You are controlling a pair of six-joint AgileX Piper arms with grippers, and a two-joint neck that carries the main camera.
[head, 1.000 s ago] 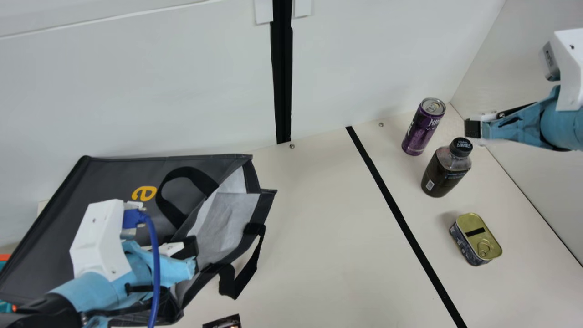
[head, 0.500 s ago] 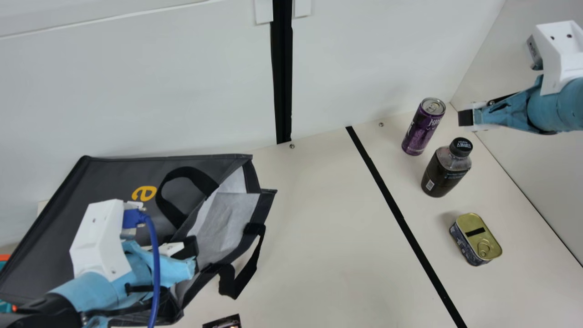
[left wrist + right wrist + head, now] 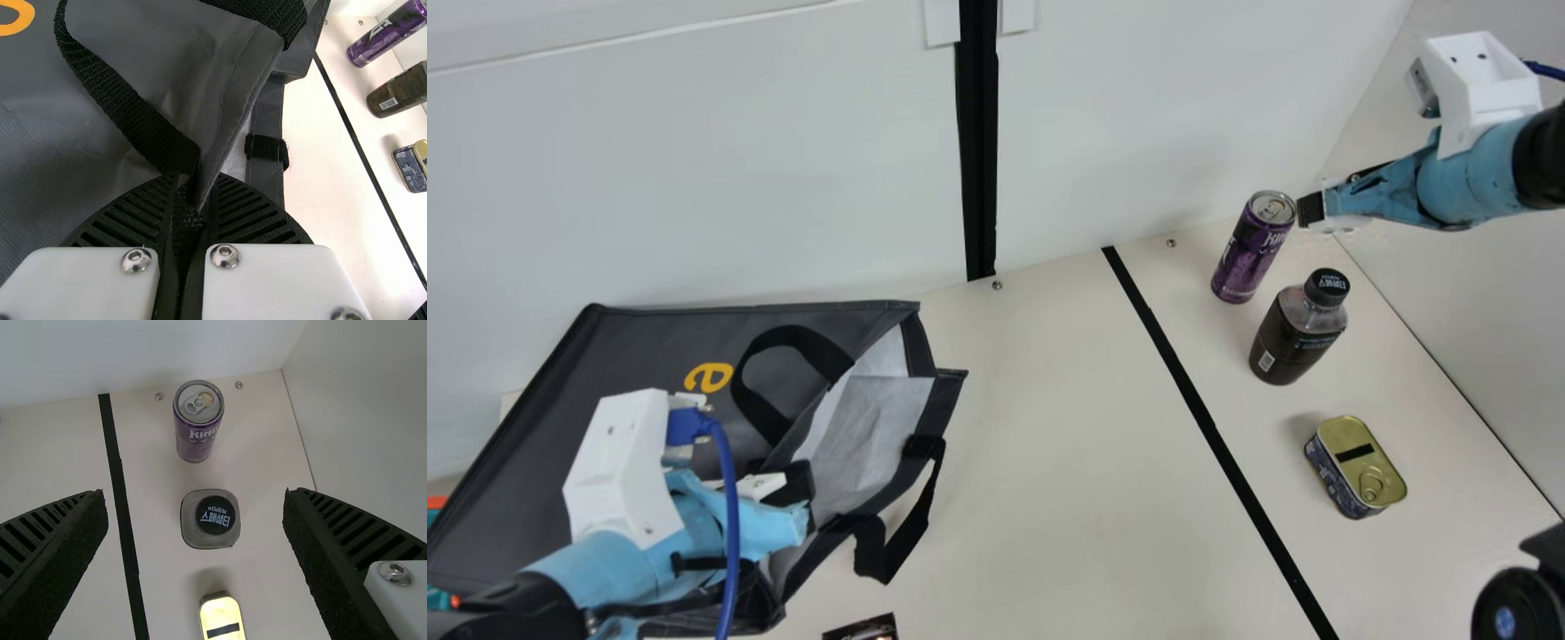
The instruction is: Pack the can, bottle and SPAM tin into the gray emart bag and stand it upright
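three items (can (image 3: 1252,253), bottle (image 3: 1294,336), spam tin (image 3: 1356,464)) are left unpacked on the table (image 3: 1067,462), so with the gray bag (image 3: 640,351) pinched by its strap (image 3: 130,115) in the left gripper (image 3: 193,200), the wide-open, empty right gripper (image 3: 1309,211) probably needs to be lowered for pick one

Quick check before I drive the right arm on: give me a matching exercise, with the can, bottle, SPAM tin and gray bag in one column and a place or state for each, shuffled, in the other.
1. can
2. bottle
3. SPAM tin
4. gray bag

A. gold on top, farthest from the back wall of the three items to pack
B. lying on its side, gripped by the left hand
C. purple, nearest the back wall
D. upright, black-capped, the middle one of the three

Pairs: 1-C, 2-D, 3-A, 4-B
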